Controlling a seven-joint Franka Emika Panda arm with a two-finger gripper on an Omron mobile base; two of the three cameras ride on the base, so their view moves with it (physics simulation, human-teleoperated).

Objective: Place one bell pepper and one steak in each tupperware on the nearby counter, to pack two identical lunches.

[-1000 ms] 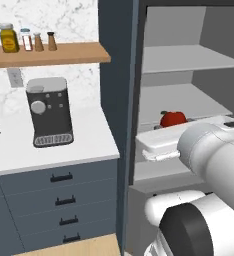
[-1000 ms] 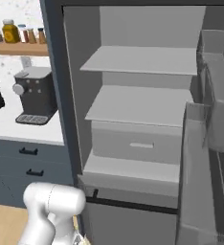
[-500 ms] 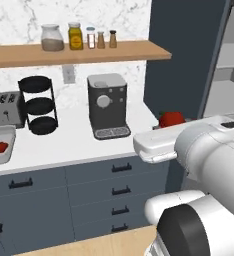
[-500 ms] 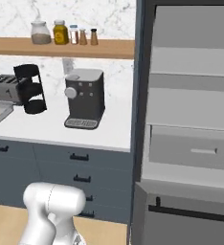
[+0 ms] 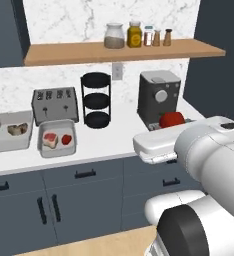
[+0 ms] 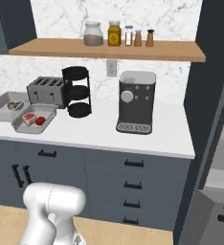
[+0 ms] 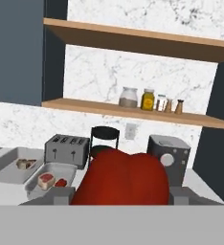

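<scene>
In the left base view the pepper (image 5: 171, 119) rides at the end of the arm, above the counter's (image 5: 114, 142) right end in front of the coffee maker (image 5: 159, 96); far off to the gripper's left sit two trays, the nearer tray (image 5: 57, 137) already holding a steak and a pepper, the farther tray (image 5: 10, 131) holding only a steak. In the right base view the two trays lie at the toaster (image 6: 47, 91) side of the counter, and the rack (image 6: 77, 91) and coffee maker stand between the arm's end and them. In the hand view the gripper (image 7: 119, 195) is clamped on the pepper, which bulges between the finger tips and hides much of the path ahead. The main risk is dropping it into the nearer, already complete tray, leaving the lunches unequal. Its rounded gloss could also let it slip during the long carry, and a low swing could clip the rack or toaster.
</scene>
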